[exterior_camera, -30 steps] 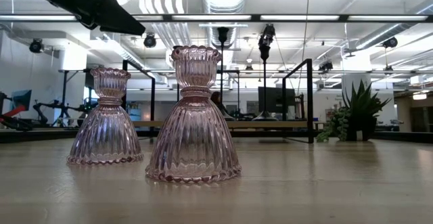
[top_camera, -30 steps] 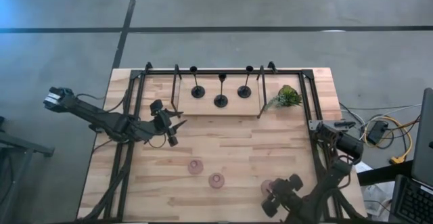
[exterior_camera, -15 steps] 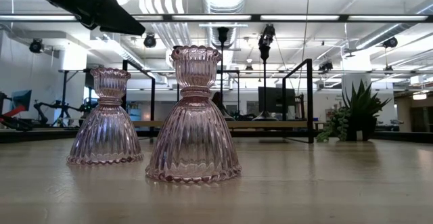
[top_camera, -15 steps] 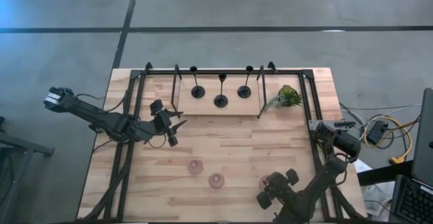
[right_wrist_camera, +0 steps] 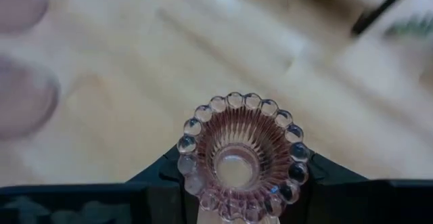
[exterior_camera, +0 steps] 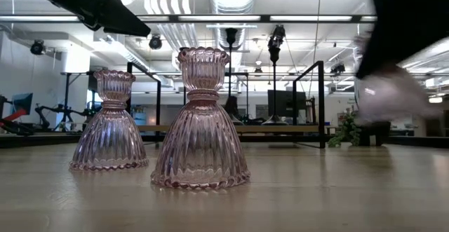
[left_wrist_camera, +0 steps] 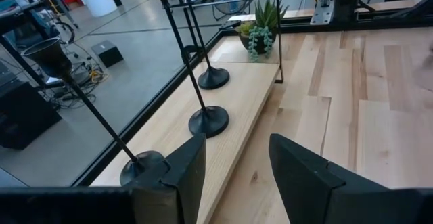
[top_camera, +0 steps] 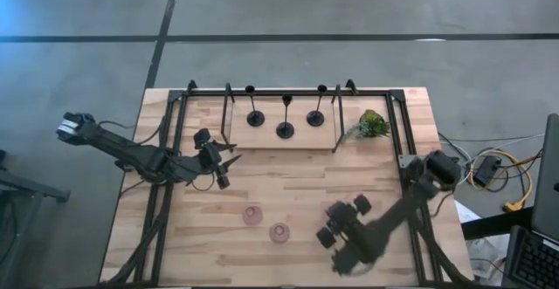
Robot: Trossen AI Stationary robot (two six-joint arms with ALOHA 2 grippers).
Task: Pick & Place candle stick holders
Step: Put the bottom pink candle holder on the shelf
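Three black thin-stemmed candle stick holders (top_camera: 285, 128) stand by their round bases on a raised wooden board at the table's far side. Two pink glass holders (top_camera: 252, 215), (top_camera: 279, 232) stand by their wide bases on the table near its middle. A third pink holder (right_wrist_camera: 237, 153) is between the fingers of my right gripper (top_camera: 339, 235), which is shut on it to the right of those two. My left gripper (top_camera: 223, 162) hovers open and empty at the table's left, facing the black holders. My right gripper pinches the third pink holder just below its beaded cup rim (right_wrist_camera: 191, 183), one finger (right_wrist_camera: 159, 176) on each side. The fingers slant down from the table's near right. The holder (exterior_camera: 389, 95) hangs under the gripper, clear of the table.
A black metal rack frame (top_camera: 395, 123) runs round the table's far and side edges. A small green plant (top_camera: 371, 125) sits at the far right by the board. Bare wood lies between the pink holders and the board.
My right gripper has risen and swung from the table's near right corner toward its middle, turning as it went. The third pink holder, which stood on the table there, is now lifted clear and carried along. It has entered the low view from the right.
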